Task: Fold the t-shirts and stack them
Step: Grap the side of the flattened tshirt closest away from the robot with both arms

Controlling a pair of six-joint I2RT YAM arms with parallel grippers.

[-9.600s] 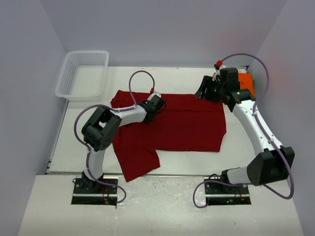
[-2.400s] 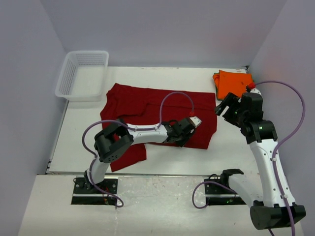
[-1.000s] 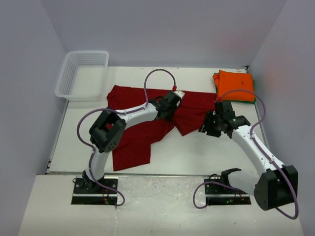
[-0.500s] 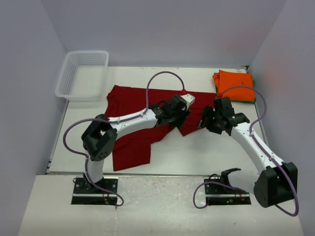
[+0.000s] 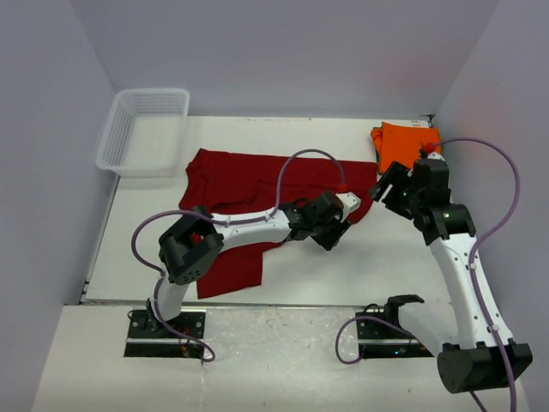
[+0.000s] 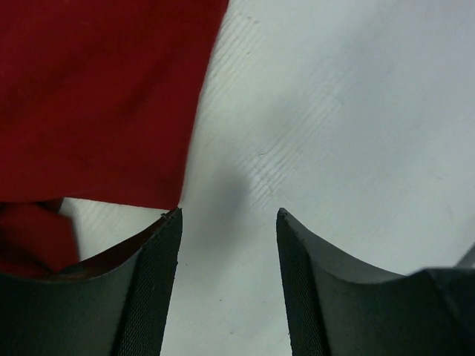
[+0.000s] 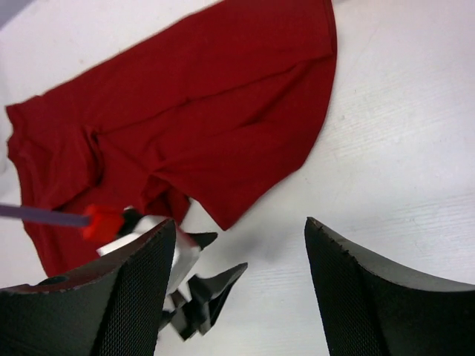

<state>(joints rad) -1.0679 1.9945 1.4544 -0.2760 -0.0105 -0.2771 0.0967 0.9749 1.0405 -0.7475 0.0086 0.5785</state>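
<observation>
The dark red t-shirt point(image 5: 249, 176) lies spread across the middle of the table, with a part hanging toward the near left. My left gripper point(image 5: 334, 239) is open and empty over bare table just off the shirt's near right corner. In the left wrist view the red cloth point(image 6: 104, 96) lies beyond the left finger, with bare table between the fingers of the gripper point(image 6: 228, 216). My right gripper point(image 5: 384, 187) is open and empty, raised beside the shirt's right edge. The orange t-shirt point(image 5: 403, 144) lies folded at the far right. The green shirt is hidden.
A white mesh basket point(image 5: 146, 129) stands at the far left corner. The right wrist view shows the red shirt point(image 7: 208, 126), my right gripper point(image 7: 239, 222), and the left gripper point(image 7: 200, 293) below the shirt's corner. Walls close the left, back and right sides.
My left gripper has moved near and right, off the red shirt onto bare table. My right gripper has moved slightly near and right. The red shirt's right part lies flatter.
</observation>
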